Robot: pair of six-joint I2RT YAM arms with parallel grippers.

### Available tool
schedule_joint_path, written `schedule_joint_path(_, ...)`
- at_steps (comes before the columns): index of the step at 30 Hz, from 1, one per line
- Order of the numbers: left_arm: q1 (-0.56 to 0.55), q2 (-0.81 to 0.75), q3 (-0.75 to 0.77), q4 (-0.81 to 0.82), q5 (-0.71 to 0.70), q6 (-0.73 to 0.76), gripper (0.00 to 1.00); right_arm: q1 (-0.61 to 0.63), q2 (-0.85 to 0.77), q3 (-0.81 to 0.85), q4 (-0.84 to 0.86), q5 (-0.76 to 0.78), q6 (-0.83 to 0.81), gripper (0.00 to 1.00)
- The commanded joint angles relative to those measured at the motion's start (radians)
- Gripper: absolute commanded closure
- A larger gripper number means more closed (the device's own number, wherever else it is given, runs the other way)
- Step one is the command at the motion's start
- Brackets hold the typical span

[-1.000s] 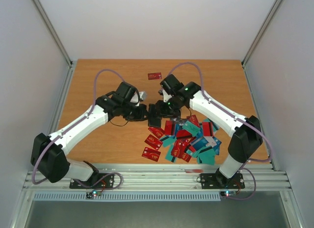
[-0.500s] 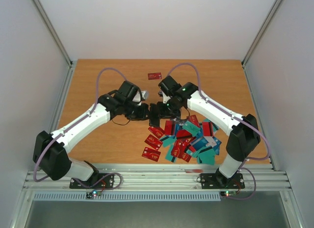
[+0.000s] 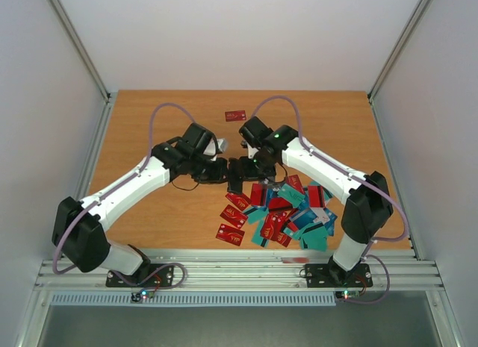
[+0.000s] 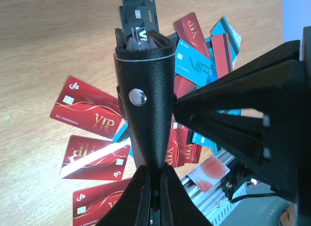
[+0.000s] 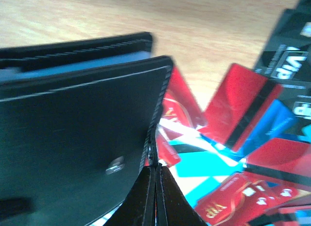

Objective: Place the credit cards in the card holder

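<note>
The black card holder [image 3: 237, 175] hangs above the table between both grippers. My left gripper [image 3: 223, 172] is shut on its lower end [image 4: 156, 170]. In the left wrist view the holder [image 4: 146, 99] stands edge-on, with dark cards [image 4: 138, 22] lying on the table behind it. My right gripper [image 3: 248, 166] is shut [image 5: 155, 165] at the stitched edge of the holder's flap [image 5: 73, 138]; I cannot tell whether anything is pinched. Red and teal credit cards [image 3: 287, 213] lie heaped below and to the right.
One red card [image 3: 235, 115] lies alone at the back of the wooden table [image 3: 149, 123]. A few red cards [image 3: 231, 224] lie at the heap's left edge. The metal rail [image 3: 239, 272] runs along the near edge.
My right wrist has come down a little beside the holder. The holder and the cards on the table have stayed in place.
</note>
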Motion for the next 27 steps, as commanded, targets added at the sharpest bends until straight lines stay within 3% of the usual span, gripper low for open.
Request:
schedule_joint_path(1,-0.002,-0.013,0.045,0.005,-0.003,0.021,1.00,-0.012,0.029,0.000,-0.066,0.108,-0.019,0.99)
schedule_joint_path(9,-0.001,-0.038,0.005,0.015,-0.050,0.003,1.00,-0.020,0.020,-0.013,-0.050,0.087,-0.015,0.99)
schedule_joint_path(15,0.010,-0.059,-0.041,0.017,-0.090,0.004,1.00,-0.025,0.014,-0.063,0.047,-0.046,-0.006,0.99)
schedule_joint_path(27,0.189,-0.086,-0.271,0.121,0.003,0.032,1.00,-0.023,0.159,-0.075,0.209,-0.277,0.042,0.99)
